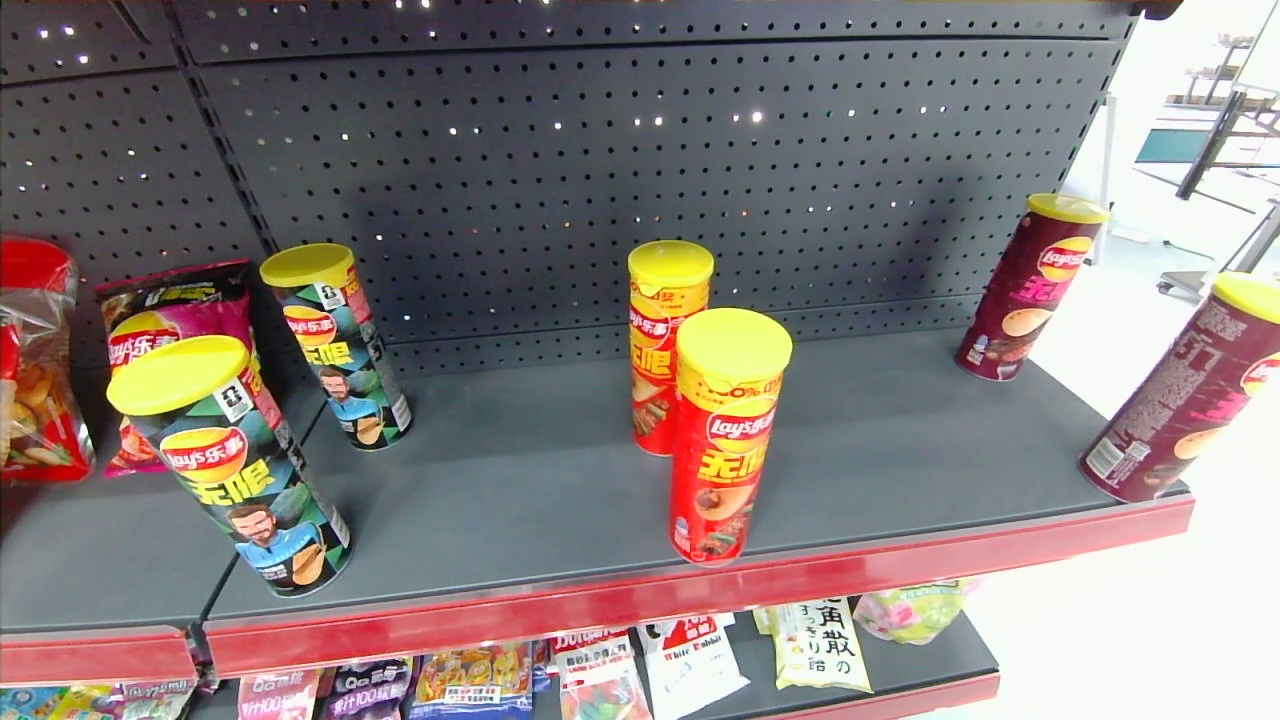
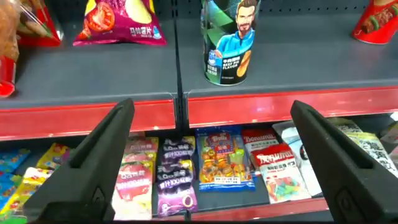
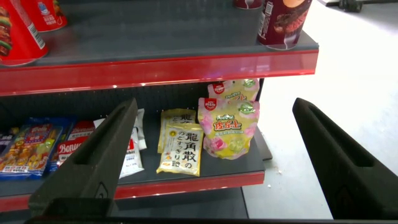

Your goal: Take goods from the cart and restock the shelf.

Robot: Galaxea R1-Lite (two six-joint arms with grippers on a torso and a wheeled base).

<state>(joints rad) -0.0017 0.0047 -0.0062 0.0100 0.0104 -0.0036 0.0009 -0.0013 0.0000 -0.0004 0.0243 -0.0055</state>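
Observation:
The grey shelf (image 1: 540,480) with a red front lip carries chip cans with yellow lids. Two green-black cans (image 1: 240,470) (image 1: 338,345) stand at the left, two red cans (image 1: 722,435) (image 1: 662,340) in the middle, and two maroon cans (image 1: 1030,285) (image 1: 1185,390) at the right. My left gripper (image 2: 211,112) is open and holds nothing, level with the red lip below a green-black can (image 2: 229,40). My right gripper (image 3: 216,109) is open too, in front of the lower shelf, below the end maroon can (image 3: 283,22).
Chip bags (image 1: 165,330) and a snack bag (image 1: 35,370) fill the shelf's left end. The lower shelf (image 3: 205,180) holds candy and snack packets (image 3: 227,124) (image 2: 227,158). Bare shelf room lies between the can groups. Open floor (image 3: 348,112) lies past the shelf's right end.

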